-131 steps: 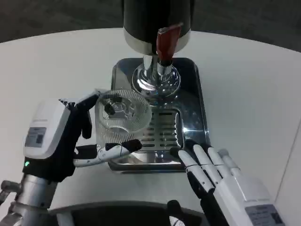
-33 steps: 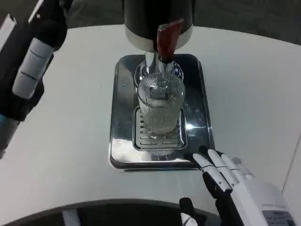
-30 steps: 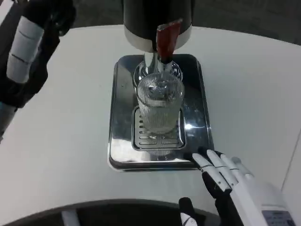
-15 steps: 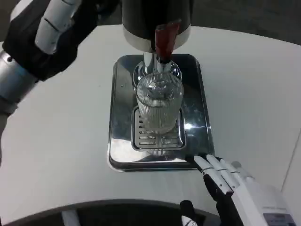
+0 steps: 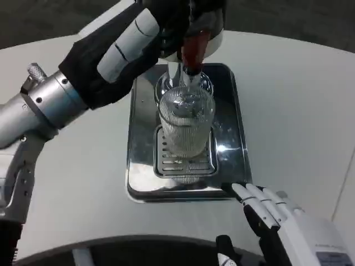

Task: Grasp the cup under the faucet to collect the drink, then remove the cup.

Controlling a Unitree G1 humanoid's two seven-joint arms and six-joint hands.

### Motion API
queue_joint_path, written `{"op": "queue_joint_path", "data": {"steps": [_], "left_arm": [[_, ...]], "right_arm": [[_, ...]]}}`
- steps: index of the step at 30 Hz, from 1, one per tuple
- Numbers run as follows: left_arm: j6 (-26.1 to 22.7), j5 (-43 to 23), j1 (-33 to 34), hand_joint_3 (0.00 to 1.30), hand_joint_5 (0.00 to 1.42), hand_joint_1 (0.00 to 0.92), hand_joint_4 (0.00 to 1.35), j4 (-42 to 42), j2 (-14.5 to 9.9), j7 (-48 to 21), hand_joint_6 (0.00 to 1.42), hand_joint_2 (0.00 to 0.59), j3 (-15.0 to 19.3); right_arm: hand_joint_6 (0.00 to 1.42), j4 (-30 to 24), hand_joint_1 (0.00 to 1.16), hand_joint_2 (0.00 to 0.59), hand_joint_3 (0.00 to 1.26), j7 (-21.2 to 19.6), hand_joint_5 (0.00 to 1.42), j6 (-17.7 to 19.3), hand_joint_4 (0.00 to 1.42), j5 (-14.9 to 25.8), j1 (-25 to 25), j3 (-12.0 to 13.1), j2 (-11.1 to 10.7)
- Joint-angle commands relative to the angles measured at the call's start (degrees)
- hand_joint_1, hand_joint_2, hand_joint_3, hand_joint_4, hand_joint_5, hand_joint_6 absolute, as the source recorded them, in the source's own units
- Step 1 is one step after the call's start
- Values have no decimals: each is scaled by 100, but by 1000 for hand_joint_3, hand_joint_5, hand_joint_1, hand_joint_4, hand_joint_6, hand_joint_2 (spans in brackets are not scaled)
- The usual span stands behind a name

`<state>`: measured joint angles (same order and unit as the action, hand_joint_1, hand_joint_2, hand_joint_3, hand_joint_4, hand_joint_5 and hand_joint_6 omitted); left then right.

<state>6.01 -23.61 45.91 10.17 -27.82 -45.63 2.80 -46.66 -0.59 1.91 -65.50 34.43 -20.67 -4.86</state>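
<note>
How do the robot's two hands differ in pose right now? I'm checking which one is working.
The left hand is raised over the tray's far end, reaching to the dispenser's red lever; the right hand lies low by the tray's near right corner, fingers extended. Neither holds the ribbed cup.

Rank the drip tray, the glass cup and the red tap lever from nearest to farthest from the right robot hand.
From the right robot hand, at the bottom right:
1. Drip tray, its near corner beside the fingertips.
2. Cup, mid-tray.
3. Red lever, at the top.
</note>
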Motion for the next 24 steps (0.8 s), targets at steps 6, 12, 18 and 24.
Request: {"op": "queue_joint_path", "data": {"steps": [6,12,18,24], "left_arm": [[182,454,63,0,19,0,0,-68,33,-231,17,145,-193],[836,1023,-71,0,31,0,0,-305,-145,-285,32,148,-327],[1713,1747,-158,0,35,0,0,-464,-406,-152,34,147,-404],[2347,2295,-227,0,41,0,0,-457,-569,112,36,147,-453]], "right_arm": [[144,-82,366,519,175,-57,122,-2,129,75,122,5,71],[145,-5,374,516,175,-34,132,-10,138,75,47,-53,104],[158,67,380,516,175,24,133,-75,139,81,-26,-89,158],[173,102,384,514,172,73,136,-182,139,97,-87,-105,219]]}}
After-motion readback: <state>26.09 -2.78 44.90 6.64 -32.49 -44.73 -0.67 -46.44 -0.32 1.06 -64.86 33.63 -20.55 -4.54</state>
